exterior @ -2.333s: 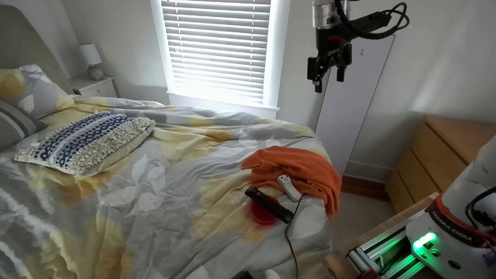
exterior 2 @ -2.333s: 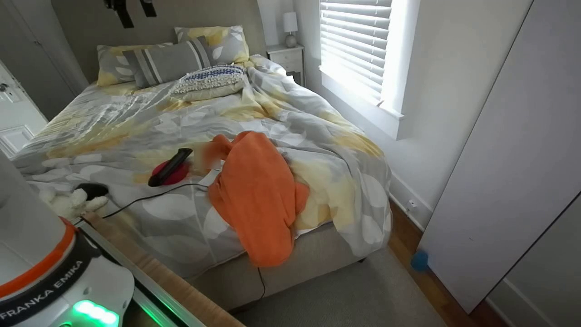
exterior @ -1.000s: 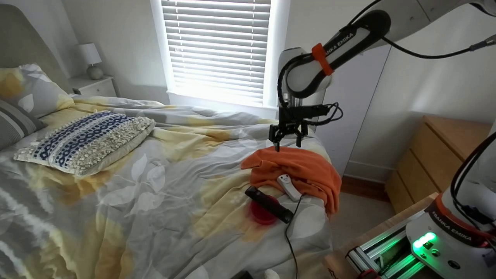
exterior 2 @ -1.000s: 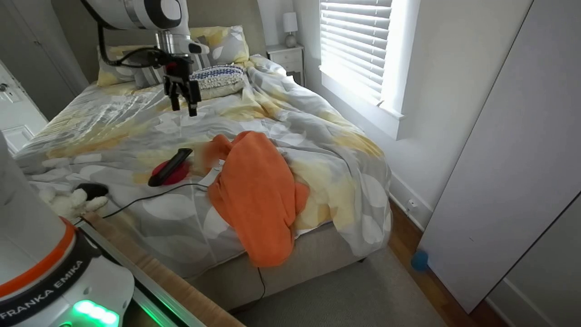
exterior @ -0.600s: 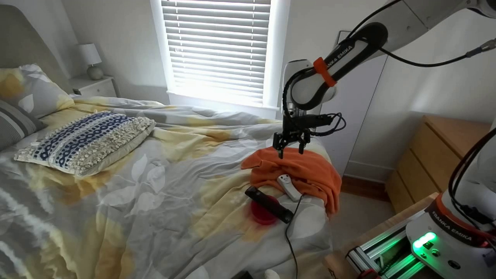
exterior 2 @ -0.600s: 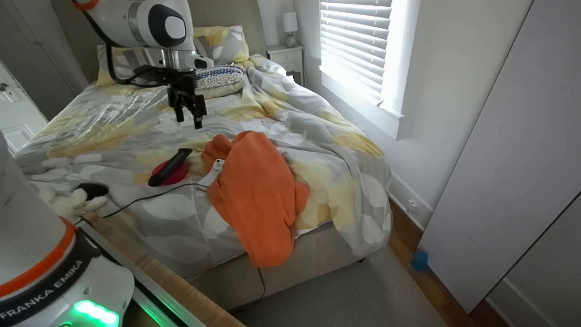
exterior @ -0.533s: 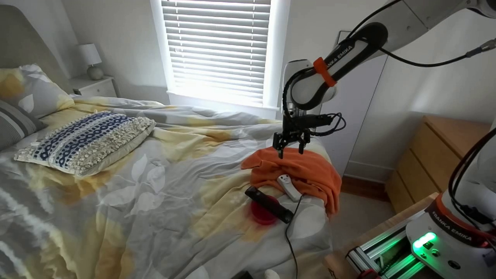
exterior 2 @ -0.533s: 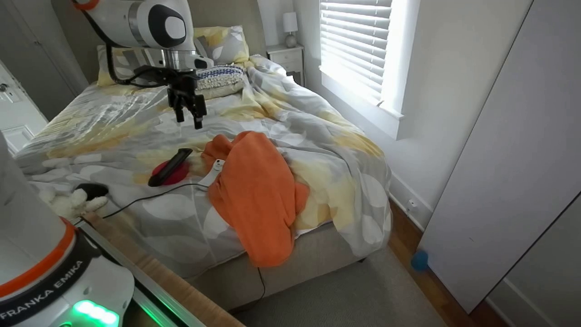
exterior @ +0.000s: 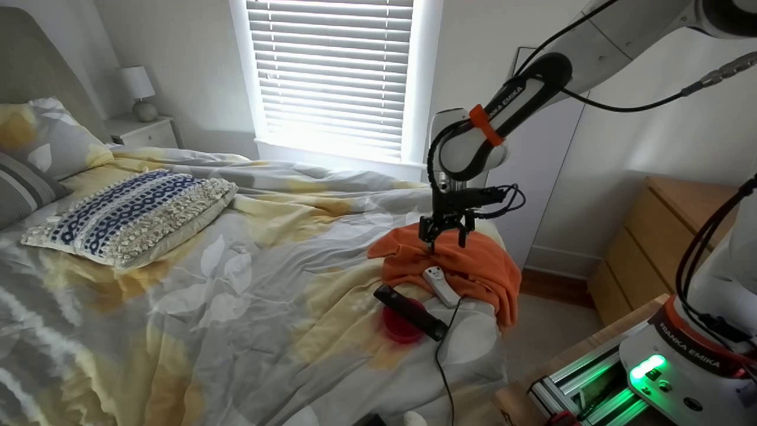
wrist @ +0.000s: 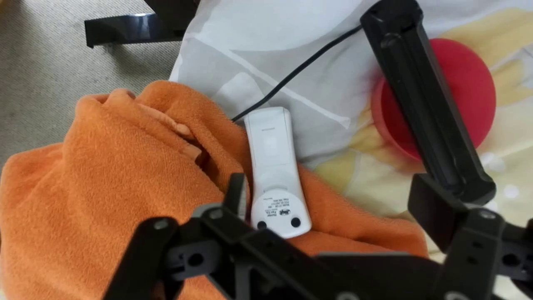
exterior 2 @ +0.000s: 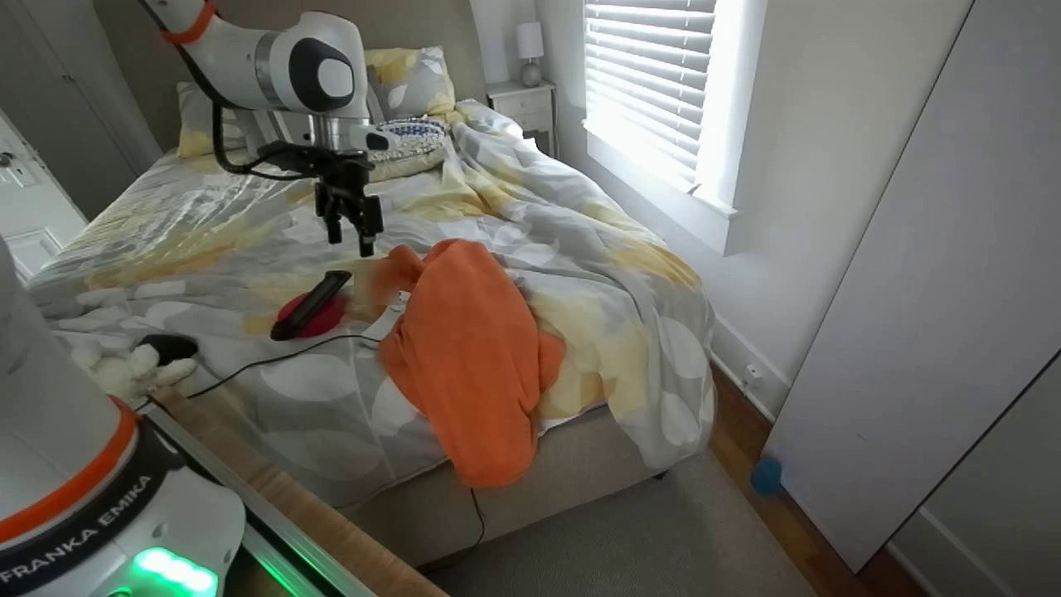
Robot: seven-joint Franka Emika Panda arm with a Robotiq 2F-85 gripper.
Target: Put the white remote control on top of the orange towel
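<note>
A long white plastic remote control [wrist: 275,166] is partly borne by a rumpled orange cloth towel [wrist: 129,166]; a black 2-fingered gripper [exterior: 446,246] is spread wide, empty, above, pickup and placement seemingly undone.

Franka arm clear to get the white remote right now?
Likely yes: the fingers stand open and nothing covers the white remote, though the orange towel bunched beside it might snag.

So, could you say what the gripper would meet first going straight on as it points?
Probably the white remote control or perhaps the orange towel beside it; both show beneath the open gripper, though depth is unclear.
</note>
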